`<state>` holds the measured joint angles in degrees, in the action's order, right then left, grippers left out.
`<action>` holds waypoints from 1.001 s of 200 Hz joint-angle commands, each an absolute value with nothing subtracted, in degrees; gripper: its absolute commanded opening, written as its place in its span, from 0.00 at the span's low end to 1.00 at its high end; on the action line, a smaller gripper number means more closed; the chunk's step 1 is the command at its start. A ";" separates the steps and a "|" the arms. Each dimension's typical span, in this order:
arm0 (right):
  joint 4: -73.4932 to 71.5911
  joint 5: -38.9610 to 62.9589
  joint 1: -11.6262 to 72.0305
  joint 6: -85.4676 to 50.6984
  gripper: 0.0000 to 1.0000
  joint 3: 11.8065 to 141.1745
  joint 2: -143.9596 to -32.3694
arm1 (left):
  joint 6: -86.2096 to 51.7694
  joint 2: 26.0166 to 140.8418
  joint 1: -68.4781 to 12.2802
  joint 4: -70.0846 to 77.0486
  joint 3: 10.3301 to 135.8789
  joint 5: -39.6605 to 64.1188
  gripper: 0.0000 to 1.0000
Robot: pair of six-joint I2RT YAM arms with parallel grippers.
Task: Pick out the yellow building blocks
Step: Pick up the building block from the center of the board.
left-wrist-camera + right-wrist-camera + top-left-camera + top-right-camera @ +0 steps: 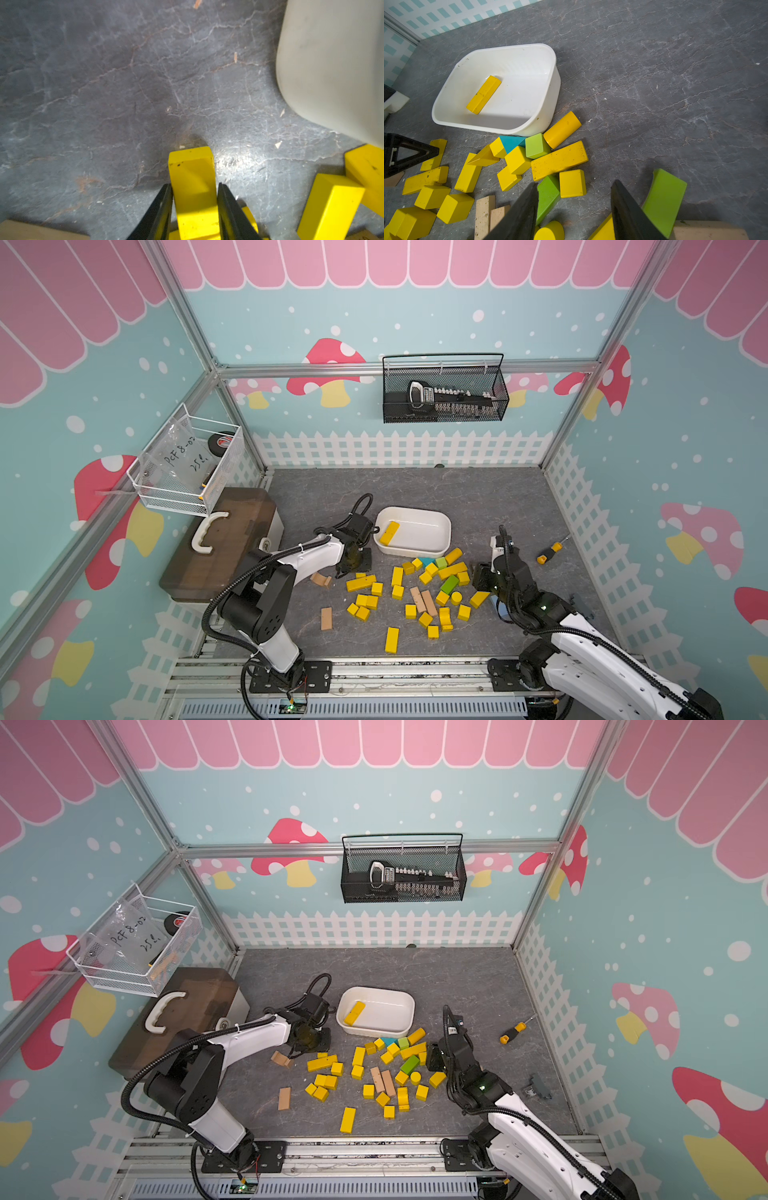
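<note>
Many yellow building blocks [398, 576] lie scattered on the grey table between my two arms, mixed with green [449, 584], teal [424, 561] and tan [424, 600] blocks. One yellow bar [389, 531] lies in the white tub [415, 510]. My left gripper [195, 185] is down at the pile's left end, its black fingers [164, 199] closing in on both sides of a yellow block [191, 166]. My right gripper [576, 182] hangs open over the pile's right edge with nothing between its fingers; a yellow cube [572, 188] and a green block [548, 193] lie just beyond.
A yellow-handled screwdriver [549, 552] lies to the right of the tub. A brown case [224, 543] with a white handle stands at the left. A white wire basket [187, 464] and a black mesh basket [444, 389] hang on the walls. Single tan blocks [326, 618] lie left of the pile.
</note>
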<state>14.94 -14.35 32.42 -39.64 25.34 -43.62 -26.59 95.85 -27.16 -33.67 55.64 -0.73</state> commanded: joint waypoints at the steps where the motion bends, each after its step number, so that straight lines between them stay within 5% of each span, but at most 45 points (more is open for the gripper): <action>1: 14.41 -14.18 31.95 -40.78 0.56 24.51 -42.90 | -26.54 96.33 -27.07 -34.32 56.49 -1.73 0.38; 105: 14.34 -13.95 31.45 -41.04 0.56 23.94 -41.87 | -26.19 96.54 -27.16 -35.16 56.16 -4.04 0.44; 200: 14.33 -13.37 30.73 -41.29 0.57 23.64 -41.57 | -25.65 97.97 -27.25 -35.55 56.94 -3.93 0.39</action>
<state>14.96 -13.63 31.09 -40.18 24.60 -42.15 -25.74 96.68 -27.14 -34.50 55.64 -3.22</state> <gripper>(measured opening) 0.568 0.386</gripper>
